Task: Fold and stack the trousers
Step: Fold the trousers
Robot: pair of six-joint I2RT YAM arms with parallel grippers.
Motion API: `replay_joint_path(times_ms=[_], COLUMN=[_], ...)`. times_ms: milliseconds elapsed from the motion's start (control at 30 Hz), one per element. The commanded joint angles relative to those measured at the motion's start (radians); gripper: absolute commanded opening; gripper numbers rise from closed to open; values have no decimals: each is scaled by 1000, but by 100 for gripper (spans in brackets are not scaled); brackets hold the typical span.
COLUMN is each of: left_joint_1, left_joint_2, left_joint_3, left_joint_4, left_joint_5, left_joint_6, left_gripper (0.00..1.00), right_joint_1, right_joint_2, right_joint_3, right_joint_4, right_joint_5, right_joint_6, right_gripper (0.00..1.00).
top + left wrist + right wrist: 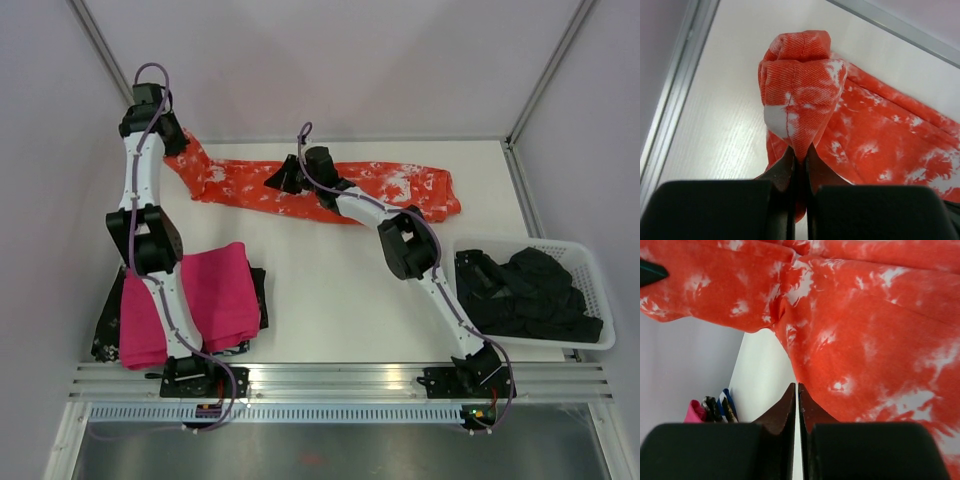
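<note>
The orange-red trousers with white blotches lie stretched along the back of the table. My left gripper is at their left end, and in the left wrist view it is shut on a bunched fold of the trousers, lifted off the table. My right gripper is above the trousers' middle. In the right wrist view it is shut with nothing between the fingertips. The trousers lie just ahead and to the right of those tips.
A folded magenta-pink cloth lies at the front left on a dark patterned garment. A white basket with black garments stands at the right. Walls and frame posts close in the table's back and sides.
</note>
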Motion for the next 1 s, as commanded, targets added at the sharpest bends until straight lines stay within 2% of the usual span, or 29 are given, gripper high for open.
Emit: replay_joint_path(times_ms=[0,133,167,233,267,367,467,567,700,967], left_joint_1=[-102,-199,-226,-285,-303,-380,-456,-513,-578,-659], left_joint_2=[-31,-29,-28,-9,-2,35,71,89,129,213], left_joint_3=[43,55,54,55,54,49,51,48,64,75], left_joint_4=[-6,-14,-14,-16,-19,-20,-20,3,32,38], left_joint_5=[28,46,43,37,8,-66,-110,-127,-123,-63], left_joint_6=[-63,-132,-139,-157,-163,-180,-221,-281,-324,-400], left_gripper=[2,2,2,2,2,2,2,2,2,2], right_joint_1=[-5,-48,-85,-146,-168,-251,-347,-436,-495,-507], right_joint_2=[-81,-220,-282,-383,-412,-516,-596,-676,-758,-738], right_joint_3=[3,-113,-139,-208,-222,-252,-287,-388,-538,-528], right_joint_4=[-2,-60,-66,-132,-172,-377,-587,-641,-632,-655], right_joint_5=[7,55,56,71,117,202,271,285,300,317], right_joint_6=[-38,-95,-102,-150,-179,-321,-394,-408,-449,-509], right_gripper=[8,18,27,36,50,67,70,70,72,73])
